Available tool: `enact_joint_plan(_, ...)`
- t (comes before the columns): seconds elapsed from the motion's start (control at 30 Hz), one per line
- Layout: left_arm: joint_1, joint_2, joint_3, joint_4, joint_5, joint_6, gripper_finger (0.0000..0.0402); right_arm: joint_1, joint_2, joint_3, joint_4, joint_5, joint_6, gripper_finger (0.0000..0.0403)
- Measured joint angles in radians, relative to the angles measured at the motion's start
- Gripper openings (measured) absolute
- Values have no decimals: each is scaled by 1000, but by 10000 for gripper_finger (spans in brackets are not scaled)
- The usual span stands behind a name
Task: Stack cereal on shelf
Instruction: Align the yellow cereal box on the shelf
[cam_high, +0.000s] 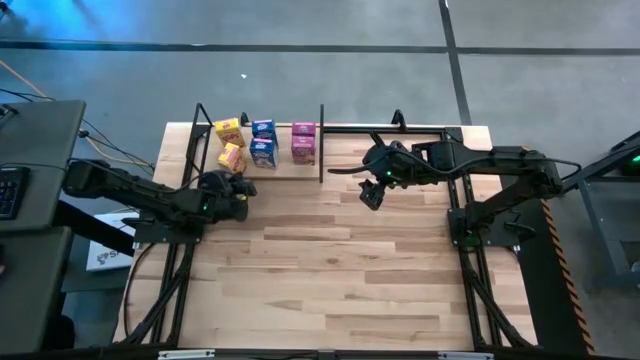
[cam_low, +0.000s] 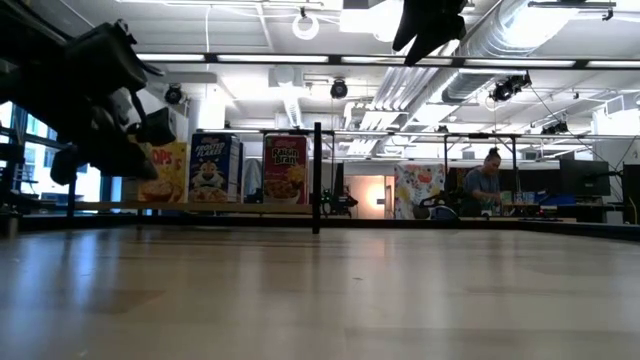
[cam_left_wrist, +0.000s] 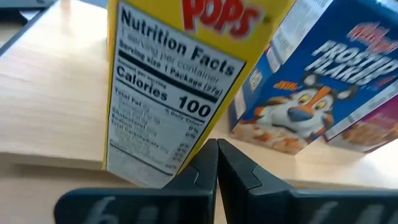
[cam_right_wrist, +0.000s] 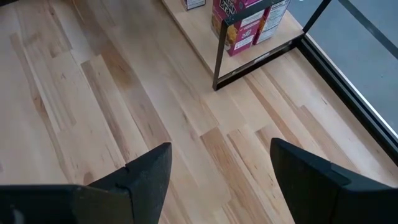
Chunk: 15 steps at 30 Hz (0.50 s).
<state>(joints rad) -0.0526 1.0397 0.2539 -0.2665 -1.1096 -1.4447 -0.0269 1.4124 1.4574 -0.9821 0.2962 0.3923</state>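
Yellow, blue and pink boxes already stand in a row on the shelf (cam_high: 290, 172) at the far edge of the table (cam_high: 330, 280): the yellow cereal (cam_high: 229, 130) with a second yellow box (cam_high: 232, 157) tilted in front of it, the blue cereal (cam_high: 264, 141), then the pink cereal (cam_high: 303, 142). From above I count two yellow and what look like two blue; whether the pink is one box or two I cannot tell from there, though the right wrist view suggests two.

My left gripper (cam_high: 238, 188) sits just beside the tilted yellow box, fingers (cam_left_wrist: 214, 165) clenched together with nothing between them, tips right at the box's nutrition panel. The right gripper (cam_high: 371, 194) hovers over bare table beyond the shelf's black post (cam_high: 321, 143), fingers (cam_right_wrist: 149, 171) spread and empty.

I judge the step to be straightening that leaning yellow box. I would nudge it slowly with the closed tips, low on the panel, pushing toward the back yellow box so it squares up rather than topples into the blue one. I would keep the right arm parked clear of the post.
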Motion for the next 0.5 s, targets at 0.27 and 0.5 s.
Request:
enact_joint_plan(0.27,53,-22,0,-75,79,43,0,0,0,0,0,0,0,259)
enact_joint_plan(0.5,55,-135,0,-214,73,7,0,0,0,0,0,0,0,259)
